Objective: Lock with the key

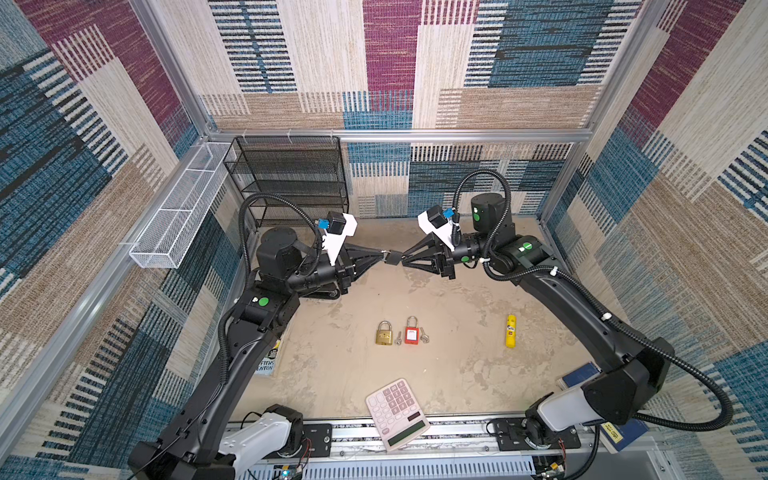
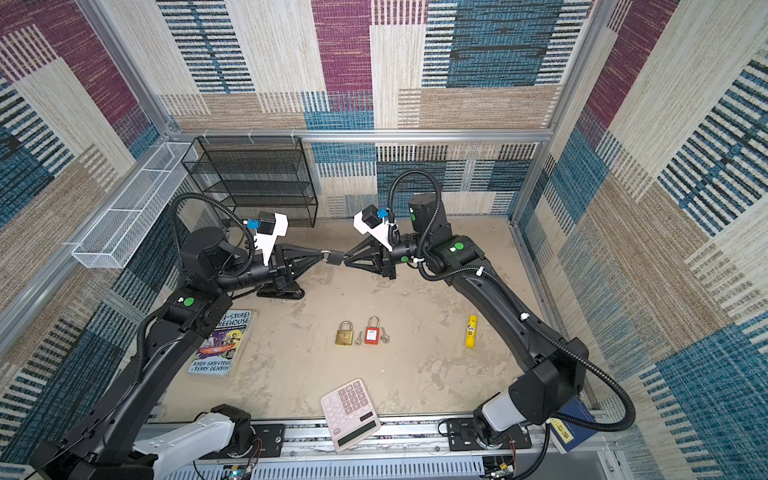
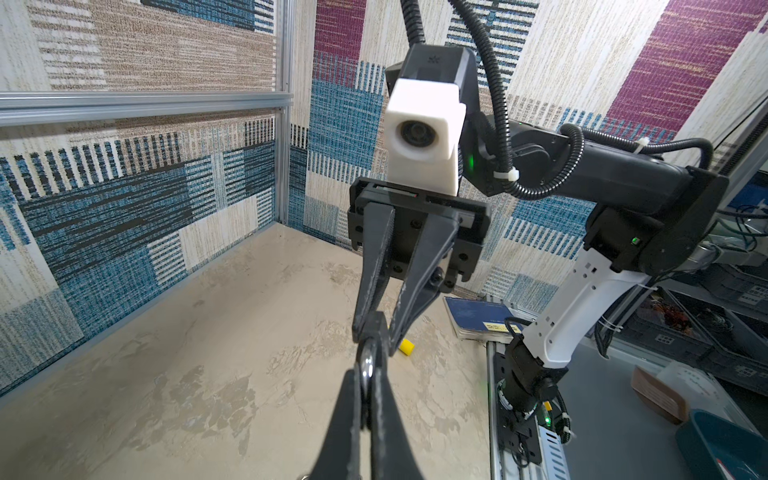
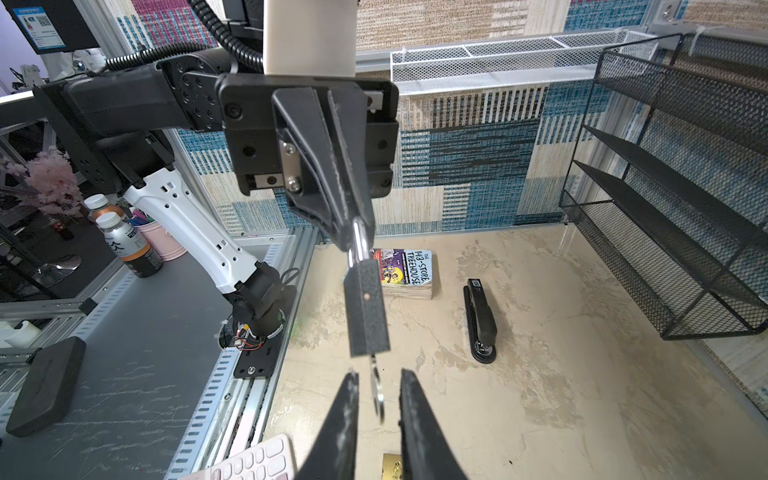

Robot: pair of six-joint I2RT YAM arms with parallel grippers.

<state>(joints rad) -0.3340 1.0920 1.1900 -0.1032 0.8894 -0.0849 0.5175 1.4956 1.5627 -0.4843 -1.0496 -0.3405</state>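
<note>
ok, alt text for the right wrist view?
A black padlock hangs by its shackle from the shut left end effector, a key sticking out of its base. The right end effector straddles that key, open, with gaps on both sides. A stapler and a book lie behind.

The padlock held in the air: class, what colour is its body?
Dark speckled grey; the padlock shows best in the right wrist view.

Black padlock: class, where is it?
In both top views the black padlock hangs mid-air at centre, between the left gripper, pinching its shackle, and the right gripper.
</note>
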